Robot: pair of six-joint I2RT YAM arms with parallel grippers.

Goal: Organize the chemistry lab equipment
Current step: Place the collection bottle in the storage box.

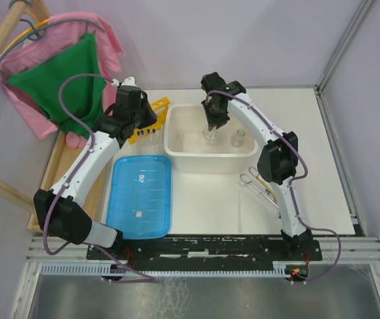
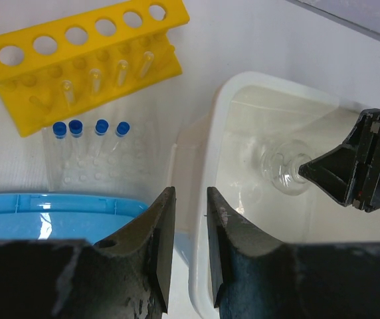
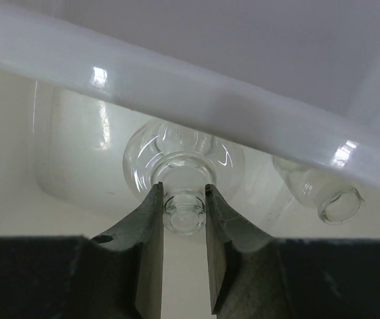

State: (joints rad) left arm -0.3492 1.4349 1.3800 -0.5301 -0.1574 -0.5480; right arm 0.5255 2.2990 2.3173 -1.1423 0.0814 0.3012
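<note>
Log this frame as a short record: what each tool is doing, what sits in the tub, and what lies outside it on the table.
right tool: shut on the neck of a glass flask, inside the white tub
second flask: in the tub, beside the held one, not touching it
left tool: empty, jaws slightly apart, over the tub's left rim
blue-capped tubes: four, upright in a clear rack beside the yellow rack
blue lid: flat on the table, left of the tub
tongs: on the table, by the tub's near right corner
</note>
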